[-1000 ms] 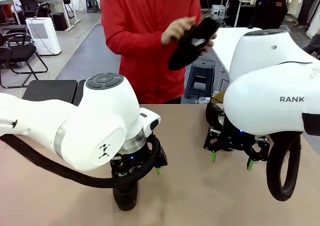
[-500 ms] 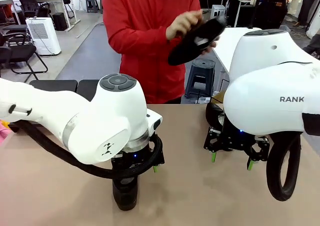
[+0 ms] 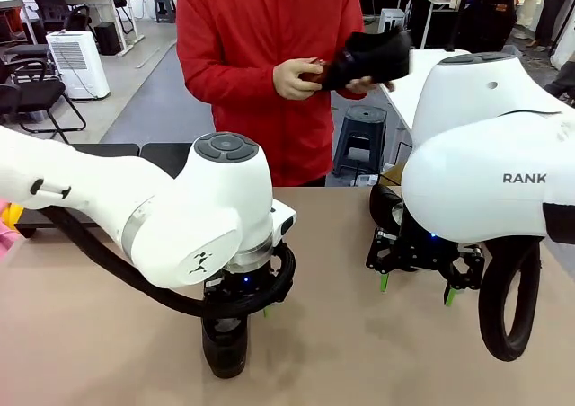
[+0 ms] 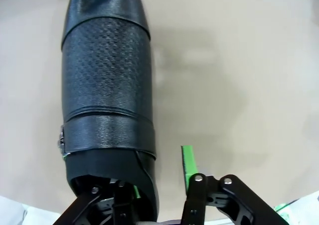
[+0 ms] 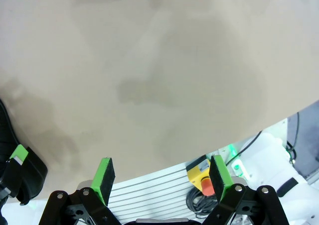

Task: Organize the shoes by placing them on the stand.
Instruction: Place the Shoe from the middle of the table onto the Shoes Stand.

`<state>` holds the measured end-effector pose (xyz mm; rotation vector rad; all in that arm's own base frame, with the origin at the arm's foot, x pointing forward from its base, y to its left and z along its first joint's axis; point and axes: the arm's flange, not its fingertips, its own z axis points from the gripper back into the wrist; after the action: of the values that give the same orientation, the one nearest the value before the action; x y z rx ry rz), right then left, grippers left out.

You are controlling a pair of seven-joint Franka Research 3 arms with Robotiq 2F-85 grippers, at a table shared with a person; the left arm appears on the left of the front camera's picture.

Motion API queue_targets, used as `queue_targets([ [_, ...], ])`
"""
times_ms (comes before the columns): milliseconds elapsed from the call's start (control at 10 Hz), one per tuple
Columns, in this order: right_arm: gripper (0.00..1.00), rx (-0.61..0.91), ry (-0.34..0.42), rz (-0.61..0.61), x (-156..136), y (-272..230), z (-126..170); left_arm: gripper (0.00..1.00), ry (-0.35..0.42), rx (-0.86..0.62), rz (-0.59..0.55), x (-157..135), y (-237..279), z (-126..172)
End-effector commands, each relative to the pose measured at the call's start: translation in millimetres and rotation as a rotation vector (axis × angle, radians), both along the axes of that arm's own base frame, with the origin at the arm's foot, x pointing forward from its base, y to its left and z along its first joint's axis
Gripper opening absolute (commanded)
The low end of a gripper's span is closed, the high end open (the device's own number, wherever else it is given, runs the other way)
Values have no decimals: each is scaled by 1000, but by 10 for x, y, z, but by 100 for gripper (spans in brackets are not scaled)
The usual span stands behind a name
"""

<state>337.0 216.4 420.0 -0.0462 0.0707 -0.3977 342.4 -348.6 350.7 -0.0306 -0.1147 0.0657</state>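
At 6 o'clock the left gripper [image 4: 158, 172] is straddling one side of a shoe [image 4: 107, 85], grip unconfirmed; the right gripper [image 5: 162, 177] is hanging wide at 4 o'clock.

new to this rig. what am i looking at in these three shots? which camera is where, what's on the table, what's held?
Two white robot arms work at a tan table, with a person standing across from them. The wide shot comes from a fixed camera between the arms. The other two come from cameras on each wrist, looking along the gripper fingers. The left gripper sits low over a black shoe lying on the table, one jaw in its opening and the other outside beside it. One green pad shows just beside the shoe, so I can't tell whether it grips yet. The right gripper hangs open over bare table. What looks like a second shoe sits beyond it. The person holds a third shoe in both hands. The flat black stand is at the far left edge.
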Motion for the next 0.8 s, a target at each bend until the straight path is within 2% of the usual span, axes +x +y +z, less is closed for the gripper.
queue_targets([
  [0, 100, 4, -2, 12, 6, -3, 16, 0, -5, 40, 37, 42, -48, -1],
  [400, 100, 4, -2, 12, 6, -3, 16, 0, 8, 25, 49, 50, -16, -7],
  [500, 100, 4, -2, 12, 6, -3, 16, 0, 41, 7, 48, 36, 9, -8],
  [600, 100, 4, -2, 12, 6, -3, 16, 0, 51, -35, 22, -35, 34, 83],
  [700, 100, 4, -2, 12, 6, -3, 16, 0, 59, -86, -2, -157, 118, 303],
])
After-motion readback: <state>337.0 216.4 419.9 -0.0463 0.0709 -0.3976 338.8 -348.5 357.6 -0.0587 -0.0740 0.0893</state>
